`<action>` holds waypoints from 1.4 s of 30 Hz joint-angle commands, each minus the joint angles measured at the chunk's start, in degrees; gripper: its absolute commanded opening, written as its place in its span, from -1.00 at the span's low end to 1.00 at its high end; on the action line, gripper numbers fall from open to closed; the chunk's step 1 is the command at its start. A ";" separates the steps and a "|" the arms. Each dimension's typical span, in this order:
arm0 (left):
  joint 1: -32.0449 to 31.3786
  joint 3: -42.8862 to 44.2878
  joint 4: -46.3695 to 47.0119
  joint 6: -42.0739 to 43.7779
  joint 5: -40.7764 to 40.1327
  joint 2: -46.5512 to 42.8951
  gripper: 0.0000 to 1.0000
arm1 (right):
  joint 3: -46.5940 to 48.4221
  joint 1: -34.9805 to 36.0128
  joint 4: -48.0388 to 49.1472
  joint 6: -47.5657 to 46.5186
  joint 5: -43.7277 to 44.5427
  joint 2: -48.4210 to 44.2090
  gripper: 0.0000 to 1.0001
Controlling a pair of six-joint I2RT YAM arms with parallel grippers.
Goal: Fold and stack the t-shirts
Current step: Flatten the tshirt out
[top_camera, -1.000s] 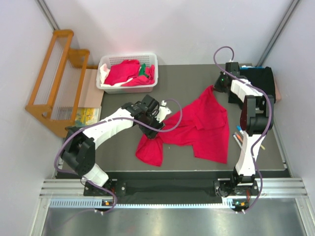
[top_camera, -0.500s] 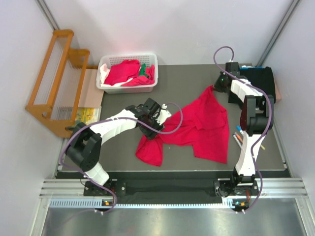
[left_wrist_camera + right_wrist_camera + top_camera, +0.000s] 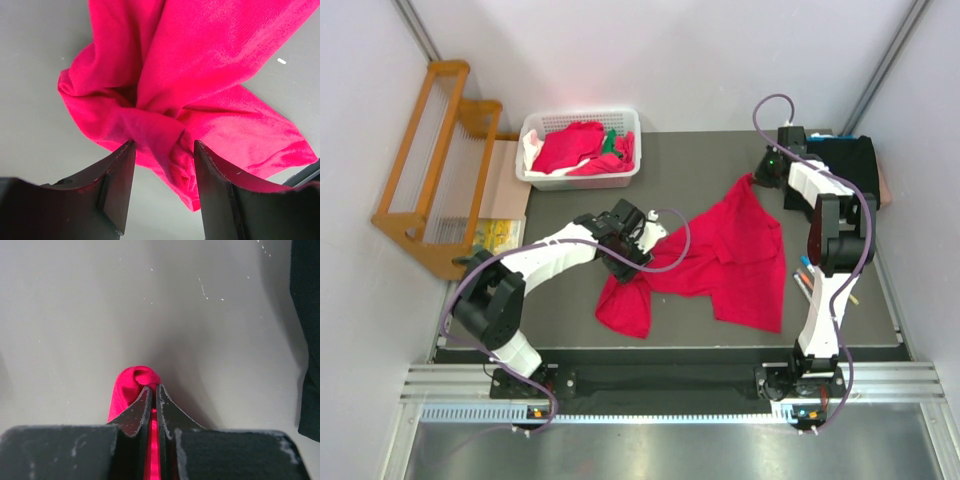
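A crimson red t-shirt (image 3: 730,250) lies crumpled and spread across the dark table. Its left part is bunched into a twisted fold (image 3: 150,125). My left gripper (image 3: 636,262) hovers over that fold, open; its fingertips (image 3: 164,145) straddle a ridge of the cloth without pinching it. My right gripper (image 3: 758,178) is shut on the shirt's far corner, and a red nub (image 3: 142,377) sticks out past the closed tips (image 3: 153,386). A black t-shirt (image 3: 845,160) lies at the back right, also seen as dark cloth (image 3: 307,340) at the right edge of the right wrist view.
A white plastic basket (image 3: 580,181) at the back left holds more red t-shirts (image 3: 570,145) with bits of green and white. A wooden rack (image 3: 430,150) stands off the table's left edge. Pens (image 3: 805,280) lie near the right arm.
The left arm's elbow has swung slightly, with its gripper staying over the bunched fold. The right arm and the shirt have not moved.
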 commanded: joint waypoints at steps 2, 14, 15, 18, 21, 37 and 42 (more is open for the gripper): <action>0.62 3.12 0.58 -0.50 -1.01 -4.90 0.11 | 0.88 0.63 1.34 -0.68 -0.53 -2.31 -1.00; 0.62 4.79 1.45 -1.82 -0.49 -3.93 -0.12 | 0.62 0.90 1.16 -0.59 -0.35 -2.84 -1.00; 0.62 4.62 1.37 -1.73 -0.31 -3.93 -0.12 | 0.62 0.98 1.16 -0.59 -0.35 -2.75 -1.00; 0.62 4.61 1.01 -1.64 0.13 -3.93 -0.13 | 0.71 0.90 1.25 -0.50 -0.44 -2.58 -1.00; 0.71 4.70 0.75 -1.73 0.39 -4.02 -0.13 | 0.88 0.98 1.34 -0.15 -0.61 -2.58 -1.00; -0.35 3.56 0.40 -2.61 3.12 -2.44 -0.12 | 1.06 1.25 1.07 0.03 -0.26 -2.49 -1.00; -0.35 3.73 0.84 -2.35 2.42 -1.38 -0.12 | 1.41 1.07 0.63 -0.32 0.00 -2.58 -1.00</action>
